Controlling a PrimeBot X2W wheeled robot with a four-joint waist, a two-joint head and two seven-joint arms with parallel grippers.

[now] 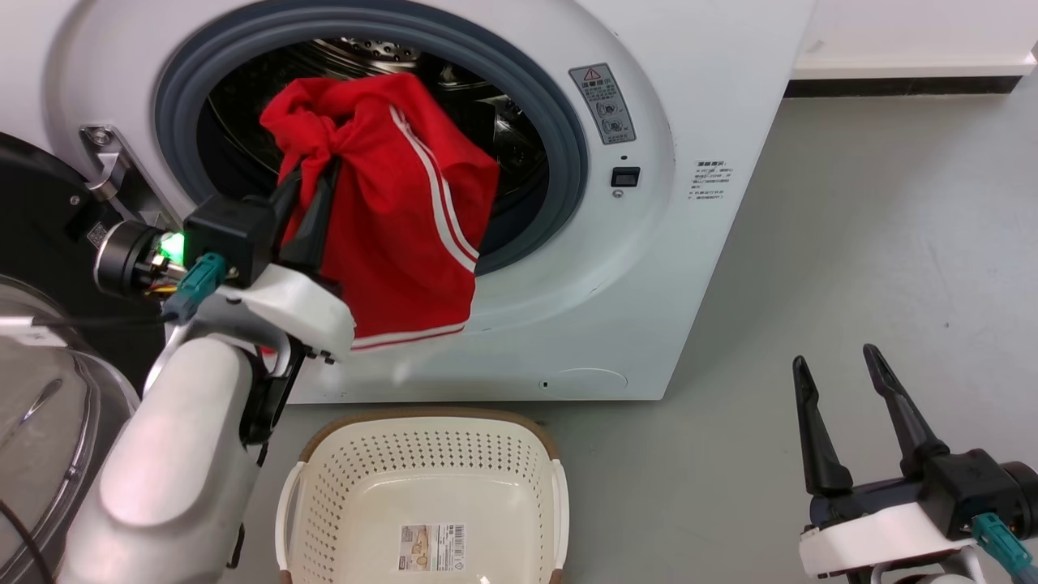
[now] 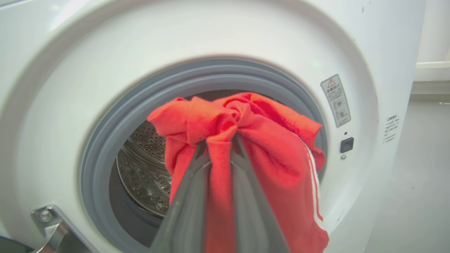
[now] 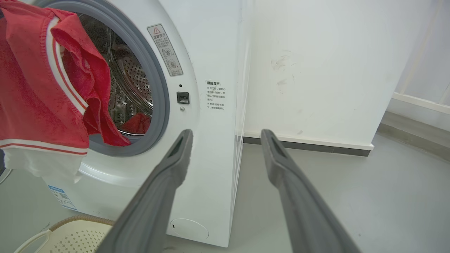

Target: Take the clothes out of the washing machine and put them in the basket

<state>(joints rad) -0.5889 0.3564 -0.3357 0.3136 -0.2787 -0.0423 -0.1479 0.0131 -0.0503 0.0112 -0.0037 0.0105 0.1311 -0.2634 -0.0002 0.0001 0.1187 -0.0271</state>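
Grey floor (image 1: 851,243) fronts the washing machine (image 1: 649,284). The left gripper (image 1: 315,174) is clenched on a red striped garment (image 1: 405,227) hanging before the porthole (image 1: 570,138), so the removal step looks half done. The next move probably calls for lowering it toward six o'clock into the basket (image 1: 422,420) and releasing. The right gripper (image 1: 835,357), at four o'clock, is spread and holds nothing.

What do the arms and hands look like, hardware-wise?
Both left hand and right hand: two long dark tapering fingers on a black block, white shell beneath, teal connector at the side. The left forearm is glossy white, with a green light at the wrist.
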